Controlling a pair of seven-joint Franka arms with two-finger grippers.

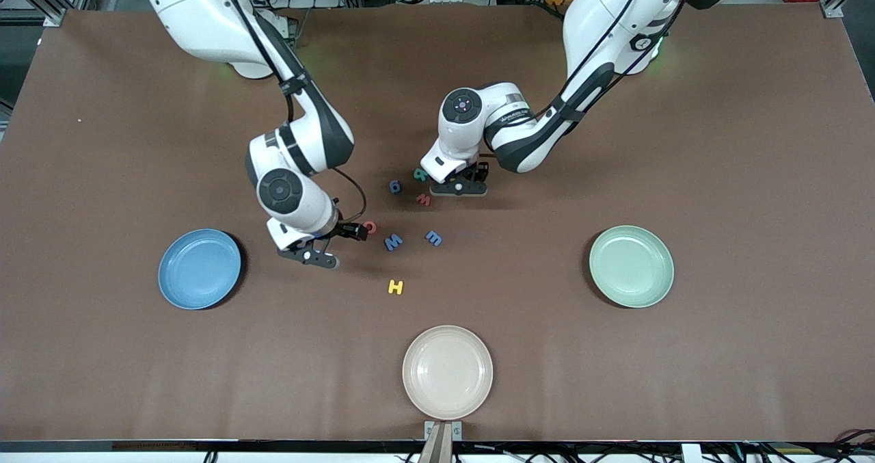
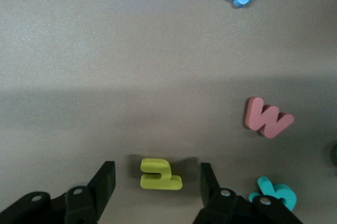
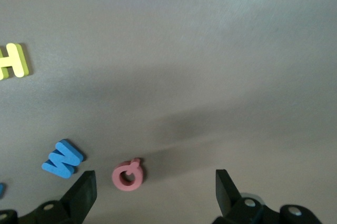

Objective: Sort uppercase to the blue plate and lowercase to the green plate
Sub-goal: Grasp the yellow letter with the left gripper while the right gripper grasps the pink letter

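Left pincer [image 2: 157, 184] gapes wide astride the yellow h [image 2: 160, 174], flat on the table [image 1: 718, 141] beside the red w [image 2: 267, 118]. Right pincer [image 3: 156, 190], also wide, is near the red Q [image 3: 128, 175]. Foam looks light and squashy; pinch opposite edges gently.

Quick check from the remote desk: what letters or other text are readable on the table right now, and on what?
"H": yellow capital, on the table.
"M" or "W": large blue letter.
"m": small blue letter.
"w": red letter.
"g": blue letter.
"Q": red letter, between the right gripper's open fingers.
"h": small yellow letter, between the left gripper's open fingers.
Teal letter: unreadable.
Left arm's lettering: too small.
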